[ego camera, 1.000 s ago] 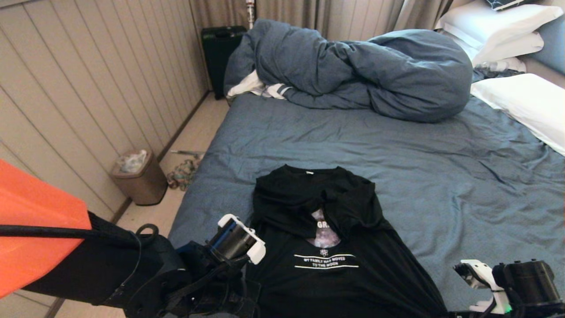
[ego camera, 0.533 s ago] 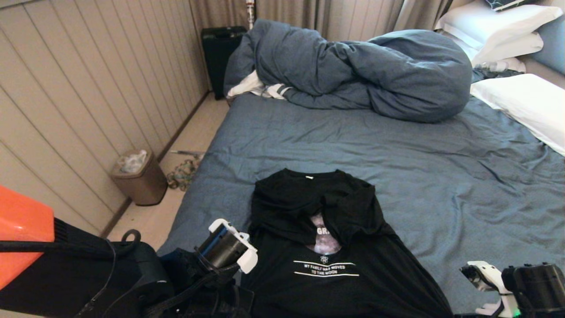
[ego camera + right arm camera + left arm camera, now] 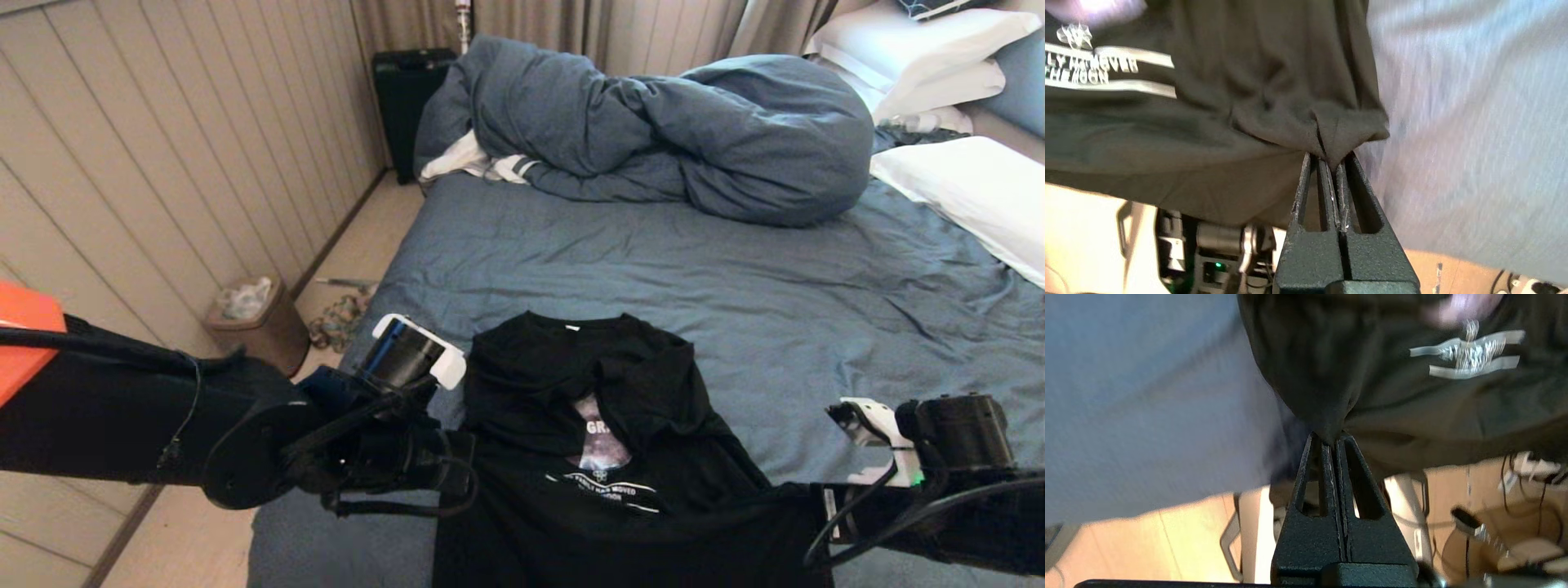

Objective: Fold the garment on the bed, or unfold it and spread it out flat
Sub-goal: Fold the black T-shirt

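- The garment lies at the bed's six o'clock edge, sleeves folded inward; its hem now hangs lifted
- Left claw and right claw, risen since a second ago, each clench a side of the garment above the hem; probably starting the bottom-up fold

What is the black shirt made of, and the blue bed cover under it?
The T-shirt looks like soft, thin knit fabric, probably cotton: matte, and it bunches into small folds where the left gripper pinches it. The sheet looks like woven cloth, also matte, with fine wrinkles all over. The exact fibre of either cannot be told.
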